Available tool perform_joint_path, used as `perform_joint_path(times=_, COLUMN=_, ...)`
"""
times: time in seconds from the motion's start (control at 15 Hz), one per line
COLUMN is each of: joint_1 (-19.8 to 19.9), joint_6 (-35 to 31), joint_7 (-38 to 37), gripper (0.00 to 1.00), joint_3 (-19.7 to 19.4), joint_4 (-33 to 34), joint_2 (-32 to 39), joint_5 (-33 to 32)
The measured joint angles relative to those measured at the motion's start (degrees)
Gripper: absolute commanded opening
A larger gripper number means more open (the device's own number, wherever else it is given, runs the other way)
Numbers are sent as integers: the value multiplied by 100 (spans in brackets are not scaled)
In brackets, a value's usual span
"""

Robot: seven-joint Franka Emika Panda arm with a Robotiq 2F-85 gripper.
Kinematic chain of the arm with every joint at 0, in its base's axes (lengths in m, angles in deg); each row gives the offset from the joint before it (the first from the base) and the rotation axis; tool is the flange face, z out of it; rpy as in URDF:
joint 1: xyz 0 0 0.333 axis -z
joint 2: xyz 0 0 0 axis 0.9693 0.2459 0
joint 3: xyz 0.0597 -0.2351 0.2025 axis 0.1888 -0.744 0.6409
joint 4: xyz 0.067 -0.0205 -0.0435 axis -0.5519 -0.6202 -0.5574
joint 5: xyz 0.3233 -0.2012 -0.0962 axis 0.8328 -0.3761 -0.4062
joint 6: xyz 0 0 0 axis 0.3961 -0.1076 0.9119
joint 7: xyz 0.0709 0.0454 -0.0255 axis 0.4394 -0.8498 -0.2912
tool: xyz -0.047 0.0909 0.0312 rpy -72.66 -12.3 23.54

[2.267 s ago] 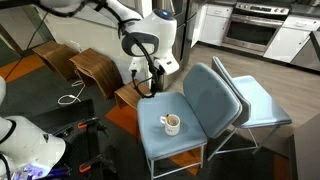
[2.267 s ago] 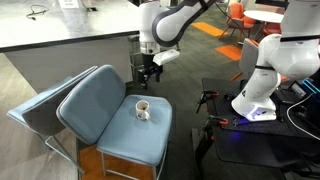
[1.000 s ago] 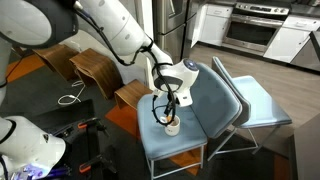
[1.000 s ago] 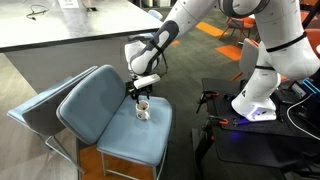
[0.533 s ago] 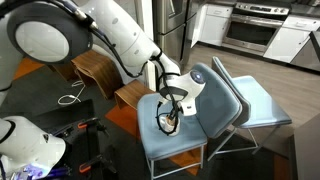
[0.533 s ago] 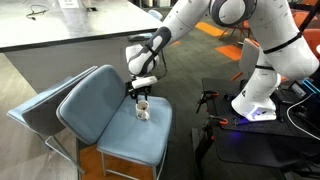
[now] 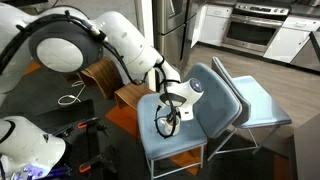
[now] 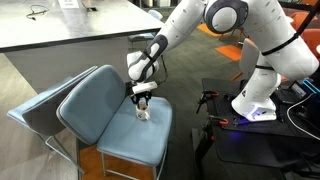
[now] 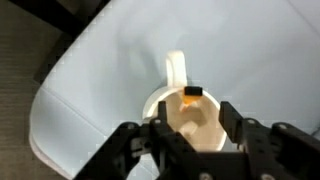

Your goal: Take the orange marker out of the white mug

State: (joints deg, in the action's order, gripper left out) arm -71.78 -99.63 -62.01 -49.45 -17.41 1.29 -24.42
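Observation:
The white mug (image 9: 178, 112) stands on the blue chair seat (image 9: 110, 70), its handle pointing up the wrist view. The orange marker (image 9: 189, 98) leans inside against the far rim, its black end sticking just above it. My gripper (image 9: 194, 128) hangs right over the mug, its two black fingers (image 9: 229, 118) apart, one at each side of the opening, with nothing clamped between them. In both exterior views the gripper (image 7: 168, 120) (image 8: 143, 98) reaches down onto the mug (image 8: 143, 112), which is partly hidden behind the fingers in an exterior view.
A second blue chair (image 7: 255, 100) stands close behind the first. Low wooden furniture (image 7: 128, 95) sits beside the seat. A white robot base (image 8: 262, 85) and a long counter (image 8: 60, 35) lie further off. The seat's front edge (image 8: 135, 155) is close to the mug.
The arm came down over the mug. Over the last second the jaws narrowed and sank lower around the mug's opening.

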Motion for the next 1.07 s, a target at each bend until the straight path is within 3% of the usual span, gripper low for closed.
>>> perform_joint_path(times=0.4, joint_1=5, joint_6=3, joint_7=0, gripper=44, joint_3=27, joint_4=77, joint_2=157, joint_5=94)
perform_joint_path(times=0.8, joint_1=6, joint_6=5, joint_7=0, gripper=45, joint_3=32, joint_4=81, joint_2=186, joint_5=188)
perform_joint_path(times=0.93, joint_1=6, joint_6=5, joint_7=0, gripper=34, joint_3=44, joint_4=80, joint_2=186, joint_5=197)
perform_joint_path(times=1.0, joint_1=6, joint_6=6, joint_7=0, gripper=13, joint_3=53, joint_4=81, joint_2=186, joint_5=198)
perform_joint_path(times=1.07, joint_1=6, joint_6=6, joint_7=0, gripper=9, joint_3=63, joint_4=81, joint_2=185, joint_5=202)
